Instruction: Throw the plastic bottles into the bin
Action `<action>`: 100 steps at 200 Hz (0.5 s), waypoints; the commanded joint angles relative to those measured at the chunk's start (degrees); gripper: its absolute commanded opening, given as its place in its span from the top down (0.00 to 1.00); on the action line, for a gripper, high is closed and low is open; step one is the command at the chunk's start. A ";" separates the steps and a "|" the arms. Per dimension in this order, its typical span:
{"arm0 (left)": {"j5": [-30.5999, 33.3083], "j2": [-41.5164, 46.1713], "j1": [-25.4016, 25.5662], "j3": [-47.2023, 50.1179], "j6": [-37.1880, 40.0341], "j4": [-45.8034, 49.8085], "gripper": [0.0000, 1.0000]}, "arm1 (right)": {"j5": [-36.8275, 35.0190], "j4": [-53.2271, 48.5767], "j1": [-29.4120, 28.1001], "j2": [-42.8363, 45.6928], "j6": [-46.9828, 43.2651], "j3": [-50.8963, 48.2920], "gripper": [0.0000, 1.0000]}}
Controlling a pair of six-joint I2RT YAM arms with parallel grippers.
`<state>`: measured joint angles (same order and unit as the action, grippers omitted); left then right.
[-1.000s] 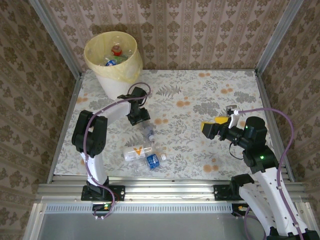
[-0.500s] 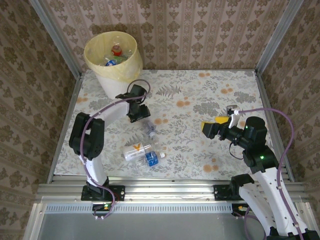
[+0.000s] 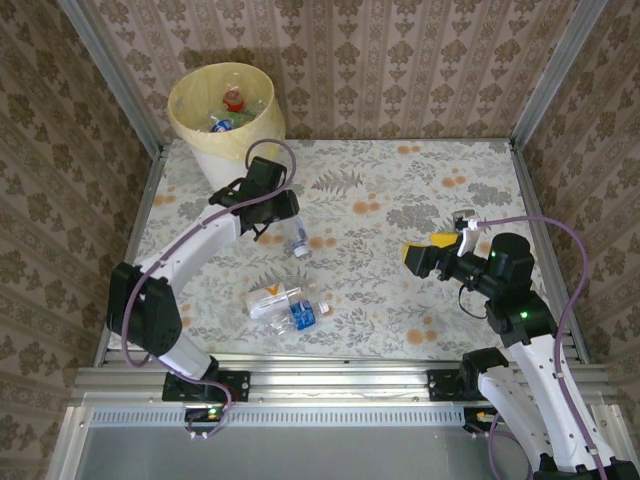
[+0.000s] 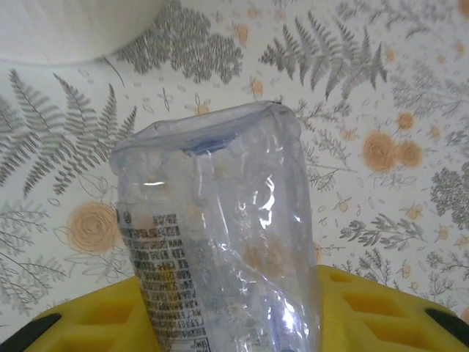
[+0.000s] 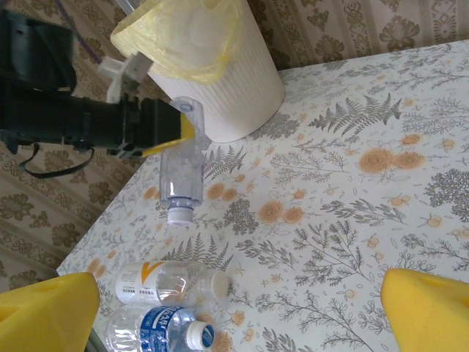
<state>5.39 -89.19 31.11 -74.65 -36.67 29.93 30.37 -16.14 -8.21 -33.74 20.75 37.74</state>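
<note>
The floral table carries the bin at its far left corner. The bin's yellowish liner is folded over the rim, and a few bottles lie inside. The left gripper hangs just in front of the bin and to its right, and in the right wrist view it appears lower than the rim. Its jaws are clenched on the base end of a clear bottle, which dangles cap down above the table. The right gripper sits well to the right of the bin, jaws spread wide and grasping nothing. Farther from the bin, toward the near edge, two more bottles lie side by side, touching or nearly so: an orange-labelled bottle and a blue-labelled bottle.

The step in hand looks like the carry to the bin. To do it well, the left arm should probably rise before it moves across, so that the hanging cap clears the rim and does not catch the liner. The bottle's thin wall looks squashed between the fingers, so a steady pinch and a smooth, unhurried sweep would keep it from slipping or swinging. The release is best made only once the whole bottle hangs over the middle of the opening, since a drop near the rim could bounce it back onto the table.
</note>
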 commanded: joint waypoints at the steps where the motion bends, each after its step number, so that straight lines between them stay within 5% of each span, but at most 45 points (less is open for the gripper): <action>1: 4.16 3.47 1.29 -0.67 4.31 -2.14 0.55 | -0.91 -0.52 -0.40 0.54 -0.41 -0.71 0.00; 100: 8.76 16.23 2.64 1.29 16.51 -14.16 0.55 | -0.84 -0.29 -0.41 0.34 -0.50 -0.38 0.00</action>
<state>12.03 -75.96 33.36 -74.54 -25.06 20.78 30.37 -16.14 -8.21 -33.74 20.73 37.74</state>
